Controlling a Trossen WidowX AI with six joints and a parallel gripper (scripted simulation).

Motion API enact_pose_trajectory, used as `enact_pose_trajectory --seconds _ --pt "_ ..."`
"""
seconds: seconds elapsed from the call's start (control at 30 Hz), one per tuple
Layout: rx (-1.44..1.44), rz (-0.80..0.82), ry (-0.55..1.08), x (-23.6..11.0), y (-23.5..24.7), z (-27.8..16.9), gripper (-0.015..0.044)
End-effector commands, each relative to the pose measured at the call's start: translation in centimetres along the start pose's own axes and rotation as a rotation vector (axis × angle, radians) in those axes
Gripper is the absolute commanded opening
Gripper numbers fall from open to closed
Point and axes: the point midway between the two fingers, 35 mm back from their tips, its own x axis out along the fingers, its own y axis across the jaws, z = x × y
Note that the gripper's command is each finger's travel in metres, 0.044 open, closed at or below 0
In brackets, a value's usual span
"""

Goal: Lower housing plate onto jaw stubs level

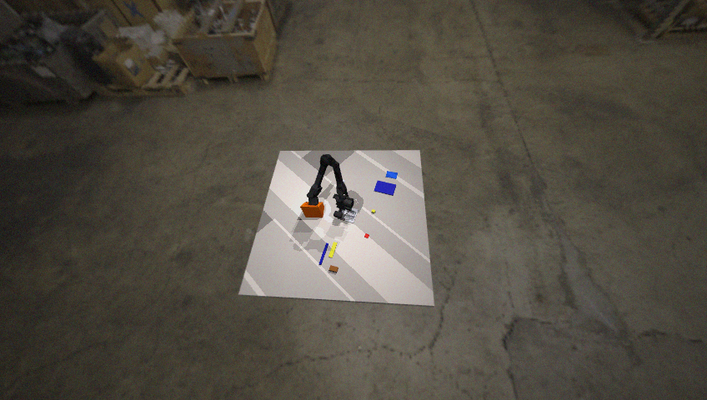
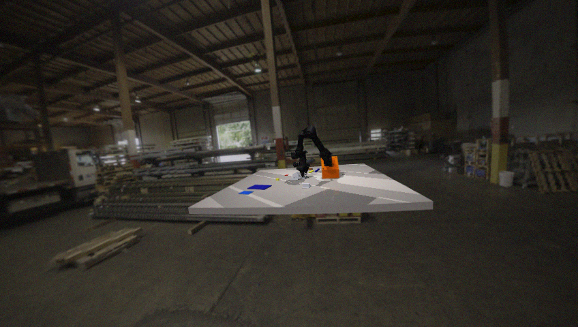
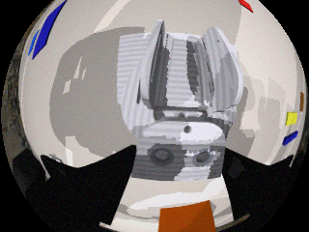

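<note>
The pale grey housing plate (image 3: 180,169) has two round holes and sits between the fingers of my gripper (image 3: 180,151) (image 2: 302,174), which is shut on its sides. Two tall curved jaws, the left jaw (image 3: 154,72) and the right jaw (image 3: 224,72), stand side by side with a gap on the ribbed grey base (image 3: 127,55) (image 1: 351,217), just beyond the plate in the wrist view. The plate overlaps the near end of the jaws there and hides the stubs. I cannot tell whether the plate touches them or is level.
The orange arm mount (image 1: 312,210) (image 2: 330,169) (image 3: 187,218) stands close by. A small white block (image 2: 306,185) lies near the gripper. Dark blue plate (image 1: 384,187), light blue plate (image 1: 392,174), yellow cube (image 1: 373,211), red cube (image 1: 366,236), yellow bar (image 1: 333,249), blue bar (image 1: 323,254) and brown block (image 1: 333,268) lie around.
</note>
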Motion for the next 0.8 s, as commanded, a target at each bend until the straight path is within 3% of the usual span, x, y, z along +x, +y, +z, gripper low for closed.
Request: enact_pose_trajectory --seconds 0.0,0.77 --pt "0.003 0.003 -0.001 0.05 0.02 0.00 0.0351" --pt "0.001 0.003 0.000 0.54 0.03 0.00 0.0351"
